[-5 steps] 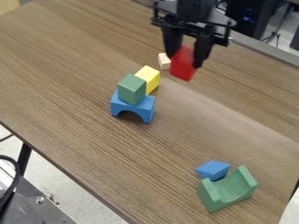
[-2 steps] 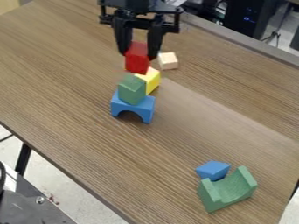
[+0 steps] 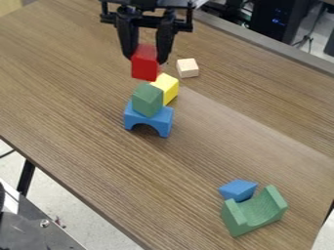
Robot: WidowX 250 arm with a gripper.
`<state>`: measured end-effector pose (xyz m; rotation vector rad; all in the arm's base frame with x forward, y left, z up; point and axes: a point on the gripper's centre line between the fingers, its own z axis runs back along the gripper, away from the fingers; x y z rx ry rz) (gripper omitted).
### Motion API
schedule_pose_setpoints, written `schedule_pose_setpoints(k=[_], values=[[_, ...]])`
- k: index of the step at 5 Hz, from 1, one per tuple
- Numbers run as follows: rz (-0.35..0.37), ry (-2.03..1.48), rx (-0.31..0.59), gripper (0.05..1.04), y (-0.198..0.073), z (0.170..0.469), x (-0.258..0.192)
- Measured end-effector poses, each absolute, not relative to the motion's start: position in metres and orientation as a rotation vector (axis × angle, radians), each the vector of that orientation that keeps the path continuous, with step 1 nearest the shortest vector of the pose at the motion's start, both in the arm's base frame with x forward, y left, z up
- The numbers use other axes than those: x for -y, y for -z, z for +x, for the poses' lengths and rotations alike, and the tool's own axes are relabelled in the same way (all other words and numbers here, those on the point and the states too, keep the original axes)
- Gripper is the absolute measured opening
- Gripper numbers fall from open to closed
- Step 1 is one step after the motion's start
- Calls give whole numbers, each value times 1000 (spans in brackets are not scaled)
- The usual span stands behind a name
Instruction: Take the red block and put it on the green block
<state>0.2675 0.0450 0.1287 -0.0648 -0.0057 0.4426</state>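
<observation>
Camera view: the tool [image 3: 145,57] grips the red block [image 3: 145,63], boxy and flat-faced.

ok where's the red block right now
In the camera view, the red block is left of the upper middle, held in the gripper, just above the green block in the picture.

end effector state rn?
End effector: closed on the red block, holding it up near the green block that sits on the blue arch.
</observation>
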Motion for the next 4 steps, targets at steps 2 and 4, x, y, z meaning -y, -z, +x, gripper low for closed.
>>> schedule_pose_setpoints(k=[2,4], values=[[-89,-386,-35,543,-115,268,-39],[-88,-378,-76,543,-96,275,-42]])
